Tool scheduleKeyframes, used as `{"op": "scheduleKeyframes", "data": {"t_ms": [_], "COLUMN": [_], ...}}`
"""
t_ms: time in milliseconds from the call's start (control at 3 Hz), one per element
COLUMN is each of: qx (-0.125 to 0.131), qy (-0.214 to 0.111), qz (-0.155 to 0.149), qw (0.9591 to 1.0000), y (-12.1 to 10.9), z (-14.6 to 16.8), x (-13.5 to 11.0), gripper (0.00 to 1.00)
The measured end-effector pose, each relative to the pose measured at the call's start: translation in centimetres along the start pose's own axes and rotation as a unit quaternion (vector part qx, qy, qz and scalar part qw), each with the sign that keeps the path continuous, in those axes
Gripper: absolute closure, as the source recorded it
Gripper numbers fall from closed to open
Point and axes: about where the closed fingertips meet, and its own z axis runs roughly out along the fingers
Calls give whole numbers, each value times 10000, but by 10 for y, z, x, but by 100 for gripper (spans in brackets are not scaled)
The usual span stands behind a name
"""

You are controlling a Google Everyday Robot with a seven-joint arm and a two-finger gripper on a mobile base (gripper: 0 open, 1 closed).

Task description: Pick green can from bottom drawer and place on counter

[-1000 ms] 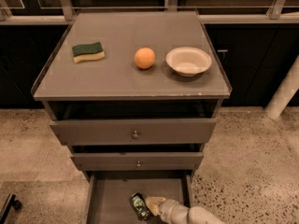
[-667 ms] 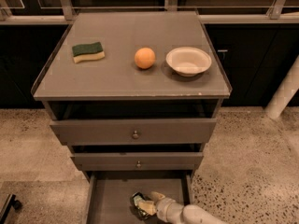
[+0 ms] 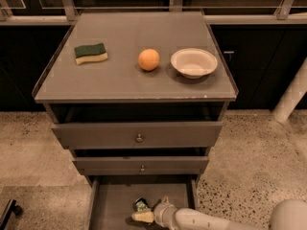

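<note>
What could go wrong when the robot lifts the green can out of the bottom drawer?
The gripper is low in the bottom drawer, right at the green can; the can might slip and roll away. The middle drawer sits just above, so the can could bump it going up. On the counter, it might knock the orange, which could roll.

The green can, small, dark and shiny, is low inside the bottom drawer, about midway across; whether it stands upright cannot be told. This plain grey drawer is pulled out toward the near side. The gripper is in the drawer, right against the can. The counter, flat, grey and thin-rimmed, tops the cabinet above.
</note>
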Motion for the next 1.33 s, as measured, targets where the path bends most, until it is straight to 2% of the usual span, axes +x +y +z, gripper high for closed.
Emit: {"op": "scheduleKeyframes", "data": {"t_ms": [667, 1000, 1333], "qx": [652, 843, 883], "qy": [482, 589, 640], "qz": [-6, 40, 53], "qw": [9967, 9947, 9940], "y": [-34, -47, -50], "z": [16, 19, 25], "x": [24, 32, 36], "gripper": [0, 0, 0]}}
